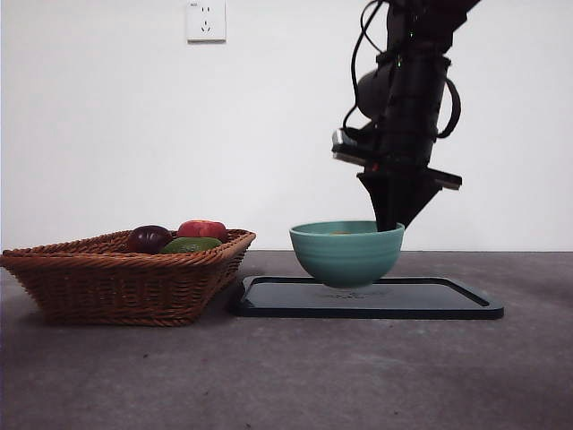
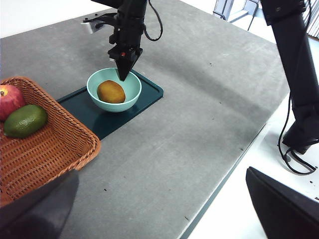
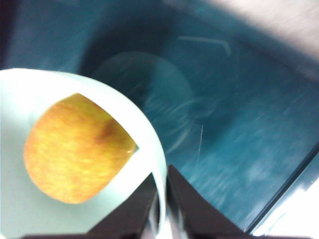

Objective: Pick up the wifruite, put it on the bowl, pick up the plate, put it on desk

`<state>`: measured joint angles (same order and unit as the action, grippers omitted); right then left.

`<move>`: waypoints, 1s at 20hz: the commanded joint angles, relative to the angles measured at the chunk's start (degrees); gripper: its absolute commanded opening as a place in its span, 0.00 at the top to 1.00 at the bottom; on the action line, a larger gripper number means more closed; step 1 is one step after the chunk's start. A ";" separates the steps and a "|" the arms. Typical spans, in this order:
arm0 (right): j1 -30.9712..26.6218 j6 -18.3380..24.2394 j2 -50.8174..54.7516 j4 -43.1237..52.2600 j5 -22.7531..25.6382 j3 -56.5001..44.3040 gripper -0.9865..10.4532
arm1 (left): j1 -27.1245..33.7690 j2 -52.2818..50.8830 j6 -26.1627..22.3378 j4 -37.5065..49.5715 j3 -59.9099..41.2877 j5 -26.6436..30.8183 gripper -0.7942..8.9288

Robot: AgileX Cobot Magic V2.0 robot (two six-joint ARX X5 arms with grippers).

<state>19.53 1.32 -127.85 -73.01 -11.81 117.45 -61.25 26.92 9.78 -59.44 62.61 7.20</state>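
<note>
At the left of the front view a brown wicker basket (image 1: 125, 278) is sitting on the desk (image 1: 295, 376), holding a dark purple fruit (image 1: 149, 238), a green fruit (image 1: 191, 245) and a red fruit (image 1: 202, 229) that are showing just above its rim. Just beside the basket, to its right, a dark flat tray (image 1: 269, 303) is lying on the desk, and the mint-teal bowl (image 1: 346, 252) is being held upright just above it. The wifruite (image 2: 111, 91) is lying inside the bowl, resting on the bottom; the front view is hiding it behind the bowl's wall, while both wrist views are showing it clearly as an orange-brown oval. The right tool (image 3: 161, 199) is coming down from above at the bowl's right side, and its two black jaws are closed on the bowl's rim, one jaw inside the wall and the other outside, with the thin pale edge pinched between them. The wifruite is sitting apart from those jaws, nearer the bowl's middle. The left tool (image 2: 159, 209) is hanging well apart from the tray, above the desk's bare edge near the basket, its two dark jaws spread wide and holding nothing. On the white wall behind, a socket (image 1: 206, 20) is showing above the basket.
</note>
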 commanded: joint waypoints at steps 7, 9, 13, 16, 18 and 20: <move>-0.92 0.83 -5.16 0.09 -0.37 1.88 0.90 | -0.59 0.07 0.13 0.79 0.55 0.04 0.34; -0.94 0.87 -5.09 -0.66 0.04 1.92 0.81 | -0.59 0.07 0.13 0.79 0.55 0.04 0.34; -3.04 0.74 -4.85 -6.40 0.24 9.16 0.60 | -0.59 0.07 0.13 0.79 0.55 0.04 0.34; -3.58 0.46 0.74 -8.04 -0.11 12.17 0.48 | -0.59 0.07 0.13 0.79 0.55 0.04 0.34; -3.54 0.46 8.24 -8.15 0.13 10.14 0.48 | -0.59 0.07 0.13 0.83 0.55 0.04 0.34; -3.54 0.68 16.24 -8.15 0.35 5.51 0.48 | -0.59 0.07 0.13 0.85 0.55 0.04 0.34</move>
<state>15.70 1.69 -110.00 -76.93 -11.75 121.54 -61.25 26.92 9.78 -59.33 62.61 7.20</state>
